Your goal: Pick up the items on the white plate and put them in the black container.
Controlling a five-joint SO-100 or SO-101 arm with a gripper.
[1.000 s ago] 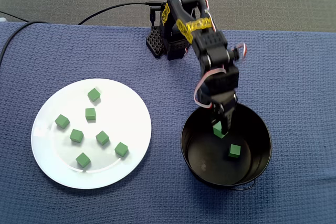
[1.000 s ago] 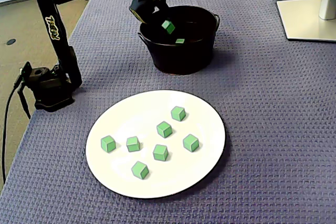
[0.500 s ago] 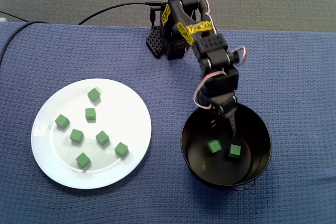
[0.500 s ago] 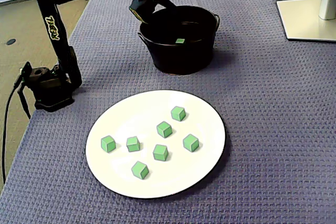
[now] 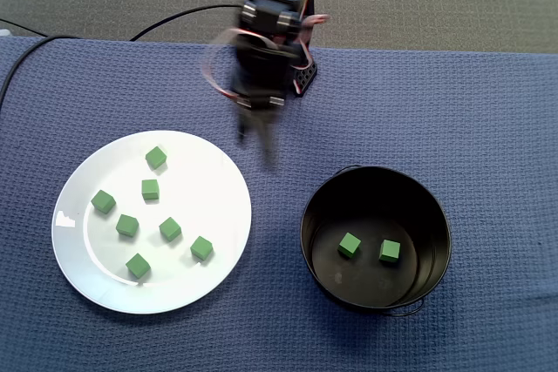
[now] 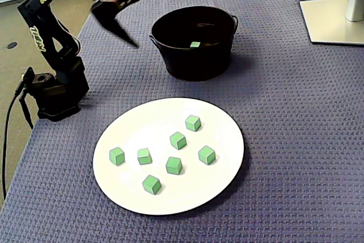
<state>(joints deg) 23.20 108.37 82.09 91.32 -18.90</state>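
Several green cubes [image 5: 150,189] [image 6: 178,140] lie spread over the white plate [image 5: 209,189] [image 6: 148,123]. The black container [image 5: 307,215] [image 6: 193,64] holds two green cubes [image 5: 350,244] in a fixed view; in another fixed view only one cube [image 6: 195,44] shows over its rim. My gripper [image 5: 260,145] [image 6: 156,15] is motion-blurred in the air between the container and the plate. Its jaws are spread wide open with nothing in them.
The arm's base [image 6: 54,92] stands at the edge of the blue cloth, with a black cable [image 5: 174,19] running off it. A white monitor stand [image 6: 333,18] sits at the cloth's far corner beyond the container.
The gripper let a green cube fall into the container, then swung out of it toward the plate side. The container now holds two cubes.
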